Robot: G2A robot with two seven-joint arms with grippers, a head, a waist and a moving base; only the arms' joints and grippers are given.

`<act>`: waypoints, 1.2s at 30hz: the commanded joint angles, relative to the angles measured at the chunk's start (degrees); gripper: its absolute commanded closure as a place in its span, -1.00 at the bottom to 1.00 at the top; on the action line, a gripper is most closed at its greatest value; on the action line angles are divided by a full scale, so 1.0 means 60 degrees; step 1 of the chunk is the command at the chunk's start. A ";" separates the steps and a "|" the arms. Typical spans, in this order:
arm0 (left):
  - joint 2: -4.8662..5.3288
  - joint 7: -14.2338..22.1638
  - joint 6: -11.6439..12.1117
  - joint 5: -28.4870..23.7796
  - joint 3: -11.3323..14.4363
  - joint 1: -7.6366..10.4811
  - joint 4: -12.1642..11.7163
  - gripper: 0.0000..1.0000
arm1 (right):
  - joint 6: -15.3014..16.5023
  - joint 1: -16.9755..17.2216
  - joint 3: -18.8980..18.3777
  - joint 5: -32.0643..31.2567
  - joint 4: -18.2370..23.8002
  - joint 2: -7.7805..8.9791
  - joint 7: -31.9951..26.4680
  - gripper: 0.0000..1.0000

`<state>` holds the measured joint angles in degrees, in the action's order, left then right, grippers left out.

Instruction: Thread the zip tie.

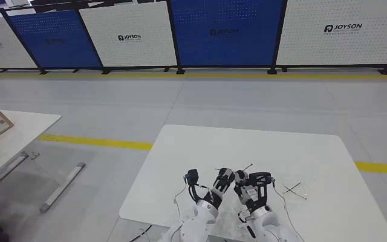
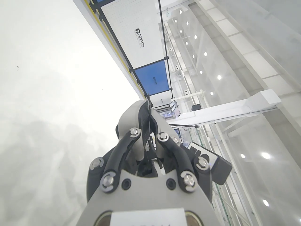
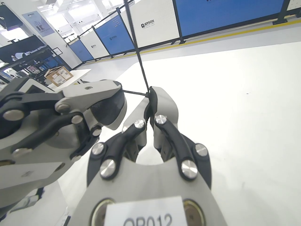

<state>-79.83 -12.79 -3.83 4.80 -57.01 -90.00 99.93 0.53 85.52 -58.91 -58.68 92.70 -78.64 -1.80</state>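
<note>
Zip tie (image 3: 140,62) sat in the lower middle of the top view, pinched by both the right gripper (image 3: 150,95) and the left gripper (image 2: 148,108), tips close together; best done, I judged, by keeping strap aligned with head and feeding slowly.

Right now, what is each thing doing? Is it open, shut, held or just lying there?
Zip tie: pinched in two places, up off the table, long end sticking out free.
Left gripper: shut on the zip tie.
Right gripper: shut on the zip tie.
Spare ties: lying loose and crossed on the table.
</note>
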 commanded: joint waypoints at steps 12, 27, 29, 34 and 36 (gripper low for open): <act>0.0035 0.0222 0.0933 -0.0021 -0.0027 -0.0156 0.0067 1.00 | 0.0045 -0.0080 0.0055 -0.0023 -0.0147 -0.0024 -0.0102 1.00; 0.0054 0.0174 0.1672 -0.0269 -0.0078 -0.0345 0.0299 1.00 | 0.0106 -0.0074 0.0078 -0.0251 -0.0206 -0.0020 -0.0202 1.00; 0.0059 0.0171 0.1723 -0.0278 -0.0082 -0.0391 0.0375 1.00 | 0.0117 -0.0078 0.0074 -0.0262 -0.0216 -0.0020 -0.0215 1.00; 0.0084 0.0176 0.1928 -0.0274 -0.0095 -0.0585 0.0613 1.00 | 0.0139 -0.0080 0.0068 -0.0288 -0.0226 -0.0020 -0.0218 1.00; 0.0098 0.0191 0.1996 -0.0215 -0.0097 -0.0672 0.0710 1.00 | 0.0146 -0.0081 0.0068 -0.0294 -0.0236 -0.0021 -0.0215 1.00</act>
<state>-79.29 -11.70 7.94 3.29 -57.58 -93.72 103.87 1.38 85.03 -58.51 -60.42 91.32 -78.76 -3.11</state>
